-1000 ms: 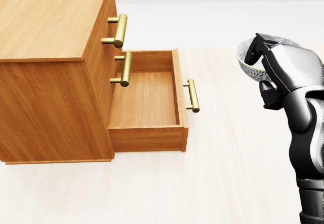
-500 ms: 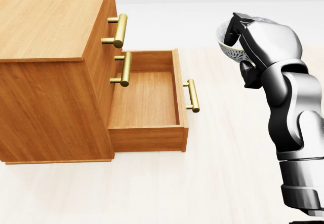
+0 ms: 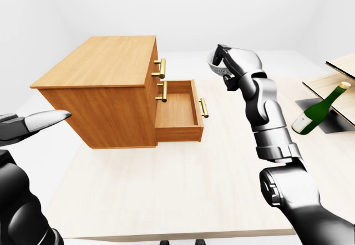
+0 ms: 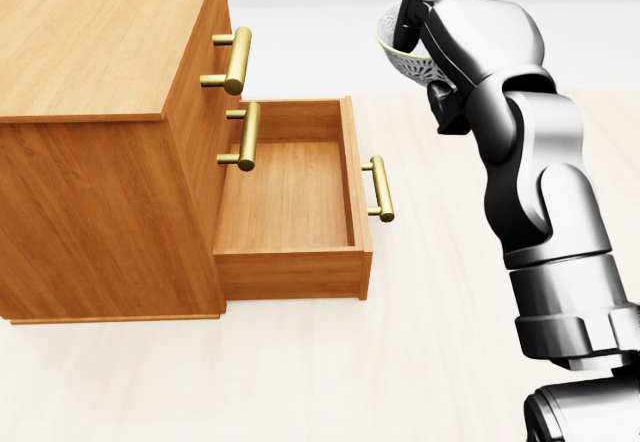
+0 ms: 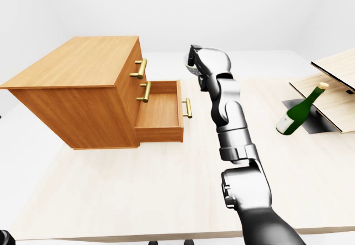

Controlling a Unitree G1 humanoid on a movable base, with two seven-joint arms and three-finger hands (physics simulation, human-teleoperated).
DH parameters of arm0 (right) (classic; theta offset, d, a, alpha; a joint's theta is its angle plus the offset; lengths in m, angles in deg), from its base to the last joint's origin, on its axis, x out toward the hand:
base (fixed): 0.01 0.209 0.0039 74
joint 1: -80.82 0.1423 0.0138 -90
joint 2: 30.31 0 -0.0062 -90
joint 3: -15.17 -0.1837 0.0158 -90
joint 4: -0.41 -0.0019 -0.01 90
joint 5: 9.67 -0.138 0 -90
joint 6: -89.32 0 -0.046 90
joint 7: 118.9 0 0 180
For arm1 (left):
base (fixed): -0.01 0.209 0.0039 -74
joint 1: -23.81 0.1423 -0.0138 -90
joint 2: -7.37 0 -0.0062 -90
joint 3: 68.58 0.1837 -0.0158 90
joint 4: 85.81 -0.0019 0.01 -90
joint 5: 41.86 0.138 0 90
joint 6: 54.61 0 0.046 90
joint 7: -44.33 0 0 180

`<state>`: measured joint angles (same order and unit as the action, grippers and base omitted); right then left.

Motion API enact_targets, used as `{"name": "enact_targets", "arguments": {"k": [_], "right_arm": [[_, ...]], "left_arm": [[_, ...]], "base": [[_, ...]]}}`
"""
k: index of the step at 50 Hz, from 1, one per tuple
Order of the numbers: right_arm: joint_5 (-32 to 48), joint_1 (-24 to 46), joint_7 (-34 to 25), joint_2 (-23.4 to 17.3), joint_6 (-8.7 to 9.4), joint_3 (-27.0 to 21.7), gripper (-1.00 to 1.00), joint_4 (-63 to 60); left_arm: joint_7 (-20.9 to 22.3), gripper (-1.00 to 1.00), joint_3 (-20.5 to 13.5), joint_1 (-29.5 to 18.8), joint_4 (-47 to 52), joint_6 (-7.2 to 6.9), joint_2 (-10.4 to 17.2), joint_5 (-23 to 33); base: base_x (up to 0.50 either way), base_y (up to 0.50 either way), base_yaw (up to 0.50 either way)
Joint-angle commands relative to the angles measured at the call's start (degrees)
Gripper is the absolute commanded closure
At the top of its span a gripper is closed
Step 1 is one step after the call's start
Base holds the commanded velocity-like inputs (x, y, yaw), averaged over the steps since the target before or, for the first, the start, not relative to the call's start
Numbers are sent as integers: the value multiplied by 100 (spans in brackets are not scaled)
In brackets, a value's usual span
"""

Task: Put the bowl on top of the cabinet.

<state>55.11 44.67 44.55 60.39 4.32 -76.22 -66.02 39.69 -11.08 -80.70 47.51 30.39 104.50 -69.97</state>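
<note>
The wooden cabinet [image 4: 90, 32] fills the left of the head view, its bottom drawer [image 4: 290, 197] pulled out and empty. A white patterned bowl [image 4: 398, 54] hangs in the air to the right of the cabinet, level with its upper handles. My right hand [image 4: 415, 32] is shut on the bowl's rim, one finger over the edge, and it hides most of the bowl. My left hand [image 3: 47, 118] shows only at the left edge of the left-eye view, fingers stretched out and open, holding nothing, well away from the cabinet.
A green wine bottle [image 3: 319, 107] leans on a dark mat at the table's right, beside tilted wooden panels [image 3: 333, 81]. Brass handles [image 4: 238, 60] jut from the cabinet's drawer fronts. The pale table [image 3: 166, 189] stretches below the cabinet to its near edge.
My right hand has carried the bowl leftward and upward, from the right edge of the head view toward the cabinet. Cabinet and drawer have not moved.
</note>
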Motion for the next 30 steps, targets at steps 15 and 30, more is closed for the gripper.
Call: {"name": "enact_targets", "arguments": {"k": [15,30], "right_arm": [[15,920,240,475,0,243,100,656],[75,1289,287,773,0,363,100,942]], "left_arm": [[-37,-90,-13,-4,14,0,22,-63],[-20,-89,29,8,39,0,-16,-44]], "base": [[0,0,0],[0,0,0]]}}
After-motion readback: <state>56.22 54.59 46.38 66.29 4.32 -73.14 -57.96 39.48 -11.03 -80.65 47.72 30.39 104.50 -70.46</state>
